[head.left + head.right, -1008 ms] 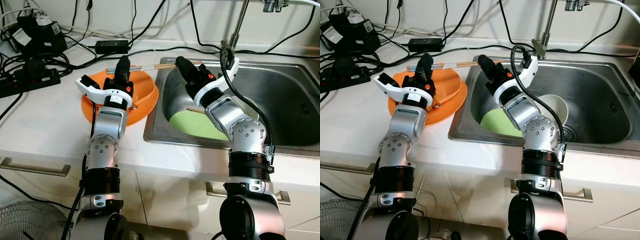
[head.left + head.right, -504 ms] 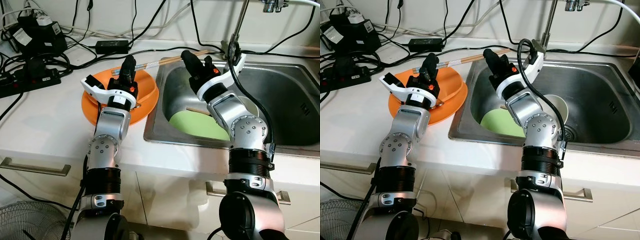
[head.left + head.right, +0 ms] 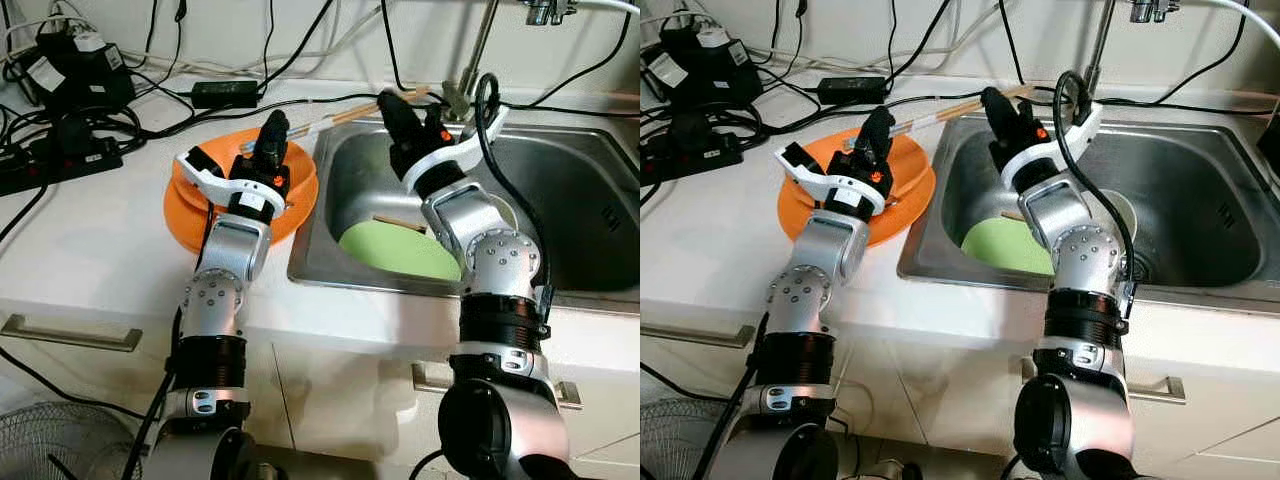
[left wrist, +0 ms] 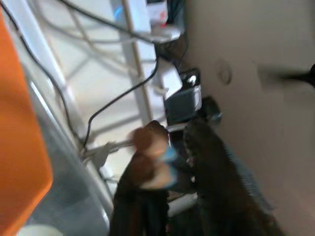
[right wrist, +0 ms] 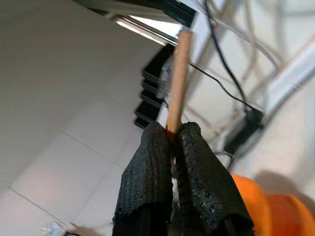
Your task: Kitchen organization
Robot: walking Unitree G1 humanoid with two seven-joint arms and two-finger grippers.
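A pair of long wooden chopsticks with pale handle ends spans from the orange plate to the sink's back left corner. My right gripper is shut on its wooden end; in the right wrist view a stick pokes out beyond the closed fingers. At the handle end, above the plate's far rim, my left gripper is closed on it; the left wrist view is blurred and shows brown and blue tips between the fingers. A green plate lies in the sink with another chopstick on it.
A white cup stands in the sink behind my right arm. The tap rises at the sink's back edge. Power strips, adapters and black cables crowd the back left of the white counter. A fan stands on the floor at lower left.
Both grippers have moved right, carrying the chopsticks along. Their wooden ends now sit higher, near the tap base. The left gripper has shifted to the plate's far right rim.
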